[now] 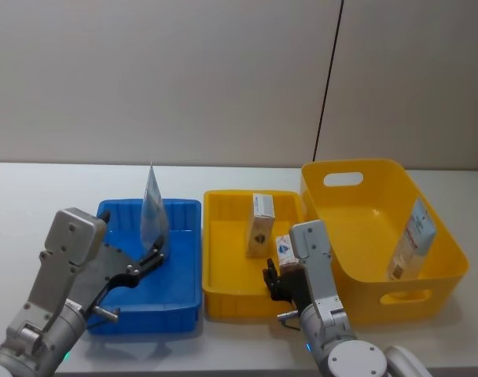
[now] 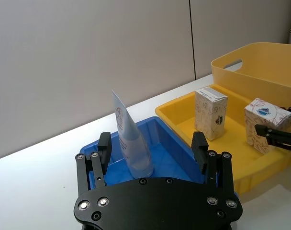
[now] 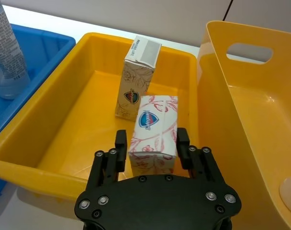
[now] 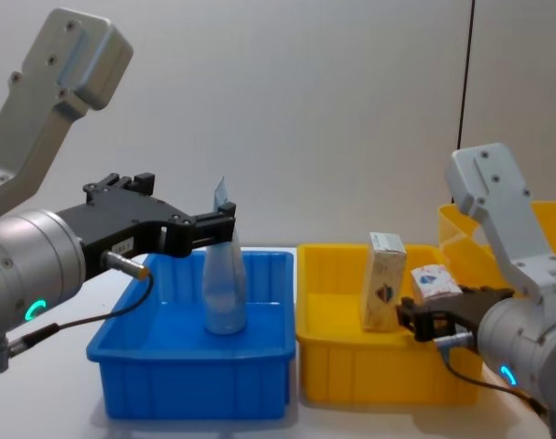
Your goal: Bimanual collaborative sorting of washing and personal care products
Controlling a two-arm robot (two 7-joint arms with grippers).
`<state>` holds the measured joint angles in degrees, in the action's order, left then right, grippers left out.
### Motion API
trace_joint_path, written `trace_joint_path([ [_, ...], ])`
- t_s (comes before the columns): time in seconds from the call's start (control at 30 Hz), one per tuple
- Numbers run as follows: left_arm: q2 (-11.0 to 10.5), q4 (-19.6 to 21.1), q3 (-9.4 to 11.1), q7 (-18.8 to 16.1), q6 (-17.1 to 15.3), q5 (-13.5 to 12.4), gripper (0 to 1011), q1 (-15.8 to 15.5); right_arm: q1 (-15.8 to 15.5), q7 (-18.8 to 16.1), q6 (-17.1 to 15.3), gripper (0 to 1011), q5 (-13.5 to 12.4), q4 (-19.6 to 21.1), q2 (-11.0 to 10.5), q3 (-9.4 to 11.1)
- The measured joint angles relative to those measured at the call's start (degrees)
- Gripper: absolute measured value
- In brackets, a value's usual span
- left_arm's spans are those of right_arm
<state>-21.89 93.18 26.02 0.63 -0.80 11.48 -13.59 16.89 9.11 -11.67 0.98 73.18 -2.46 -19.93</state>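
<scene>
Gripping: the right gripper (image 3: 151,146) clamps a carton (image 3: 154,132) between its fingers, emblem side up, inside the yellow tray (image 1: 223,298).
Left gripper (image 2: 152,149): jaws spread wide, either side of the tube (image 2: 132,141) and clear of it; in the chest view the fingers (image 4: 205,224) sit level with the tube's upper half.
Tube: upright in the blue tray (image 1: 172,302), cap down, crimped end up, just ahead of the left gripper.
Second carton (image 3: 137,78): standing upright in the yellow tray, just beyond the held carton; the right wrist view shows the held carton overlapping it.
Bin (image 1: 447,243): beside the right gripper, on its outer side; the head view shows another tube (image 1: 412,239) leaning on its far-side wall, which the chest view hides.
</scene>
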Motion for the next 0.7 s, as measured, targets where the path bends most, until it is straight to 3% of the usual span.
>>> trace_joint_path([
  [0.07, 0.0, 0.0, 0.0, 0.0, 0.0, 0.0, 1001, 0.0, 0.0, 0.0, 0.0, 614, 0.0, 0.0, 0.0, 0.0],
  [0.17, 0.0, 0.0, 0.0, 0.0, 0.0, 0.0, 1001, 0.0, 0.1, 0.0, 0.0, 474, 0.0, -0.1, 0.0, 0.0],
  [0.33, 0.0, 0.0, 0.0, 0.0, 0.0, 0.0, 1001, 0.0, 0.1, -0.1, 0.1, 373, 0.1, -0.2, 0.1, 0.0],
  [0.7, 0.0, 0.0, 0.0, 0.0, 0.0, 0.0, 1001, 0.0, -0.1, -2.1, 3.2, 329, -0.4, 0.9, -0.2, 0.1],
])
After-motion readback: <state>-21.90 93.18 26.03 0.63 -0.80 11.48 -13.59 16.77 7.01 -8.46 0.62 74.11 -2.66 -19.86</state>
